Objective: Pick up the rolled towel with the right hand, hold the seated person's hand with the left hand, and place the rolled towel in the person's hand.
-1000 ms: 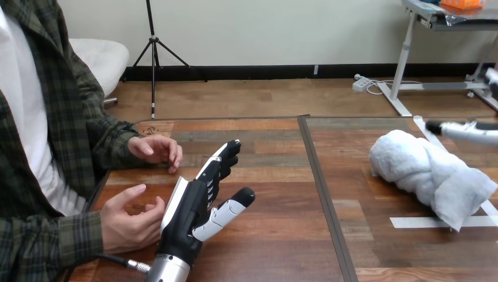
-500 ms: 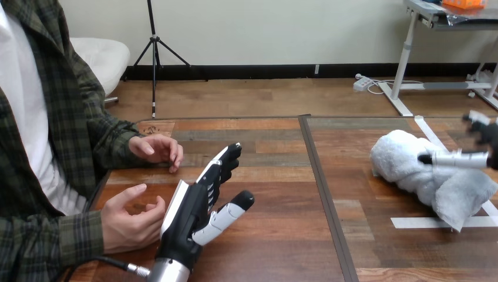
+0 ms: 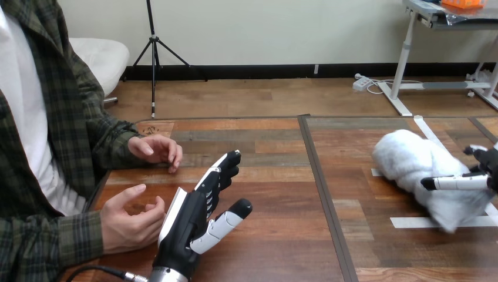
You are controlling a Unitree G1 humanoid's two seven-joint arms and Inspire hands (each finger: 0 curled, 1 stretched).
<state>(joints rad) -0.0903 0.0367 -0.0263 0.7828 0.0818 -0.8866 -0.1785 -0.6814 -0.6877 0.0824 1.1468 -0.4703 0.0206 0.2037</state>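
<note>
The rolled white towel [image 3: 408, 160] lies on the table's right half, near the right edge of the head view. My right hand [image 3: 459, 183] comes in from that edge, open, with its straight thumb across the towel's near side and its fingertips [image 3: 484, 156] over the far side. My left hand [image 3: 191, 220] stands open on its edge at the lower left, fingers straight and pointing away. The person's near hand [image 3: 130, 218] rests half curled, palm up, right beside the back of my left hand; I cannot tell whether they touch.
The person's other hand [image 3: 156, 149] rests on the table further back at the left. White tape strips [image 3: 411, 222] mark the table under and in front of the towel. A dark seam [image 3: 323, 188] splits the wooden table down the middle.
My right hand has come down from above the towel's far side to lie round its right end. My left hand has edged slightly toward me. The person's hands have stayed still.
</note>
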